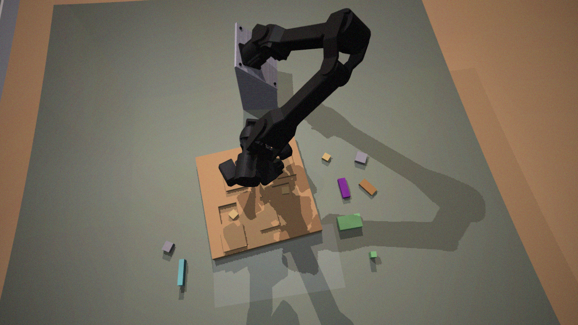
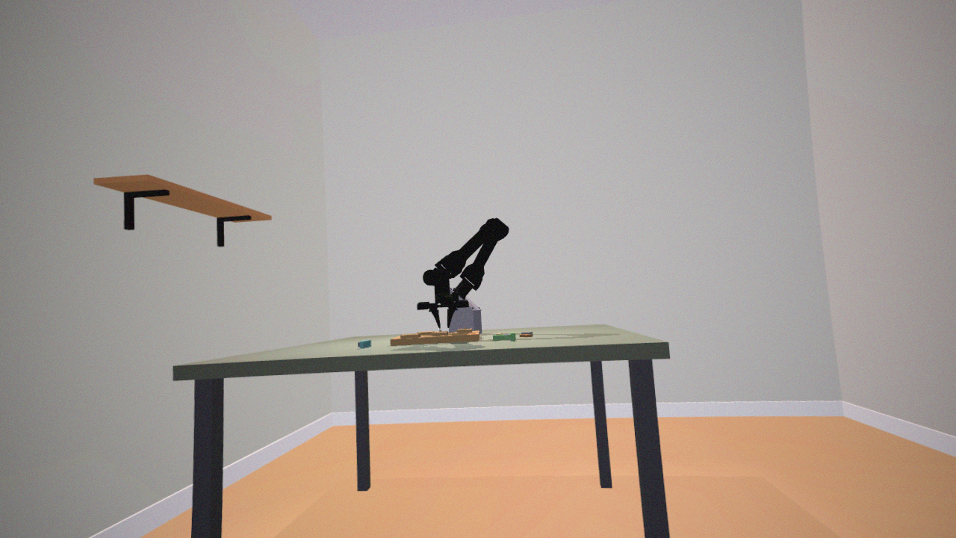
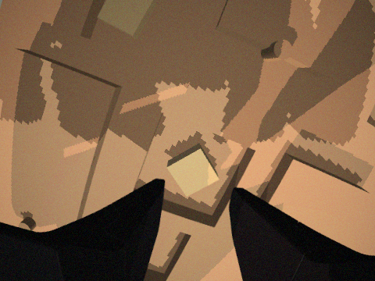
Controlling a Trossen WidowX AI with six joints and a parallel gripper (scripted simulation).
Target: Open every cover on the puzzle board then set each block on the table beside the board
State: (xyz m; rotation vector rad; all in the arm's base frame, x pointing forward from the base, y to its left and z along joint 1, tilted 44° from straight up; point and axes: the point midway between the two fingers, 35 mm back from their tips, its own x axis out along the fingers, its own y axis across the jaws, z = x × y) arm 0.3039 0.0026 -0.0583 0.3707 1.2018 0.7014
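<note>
One pale yellow block [image 3: 192, 172] within an uncovered well [image 3: 188, 214] of the puzzle board [image 1: 207, 181] [image 2: 434, 339] [image 3: 219, 250], empty fingers [image 2: 435, 317] moderately apart

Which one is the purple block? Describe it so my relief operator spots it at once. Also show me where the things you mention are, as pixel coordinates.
On the green-grey table [image 1: 121, 100] [image 2: 280, 351], find the square wooden board [image 1: 210, 238] [image 2: 434, 339] under the arm. In the top view, just right of it, between the board and a small orange block [image 1: 367, 187], lies the purple block [image 1: 343, 188]. It is the only purple one, long and narrow.
</note>
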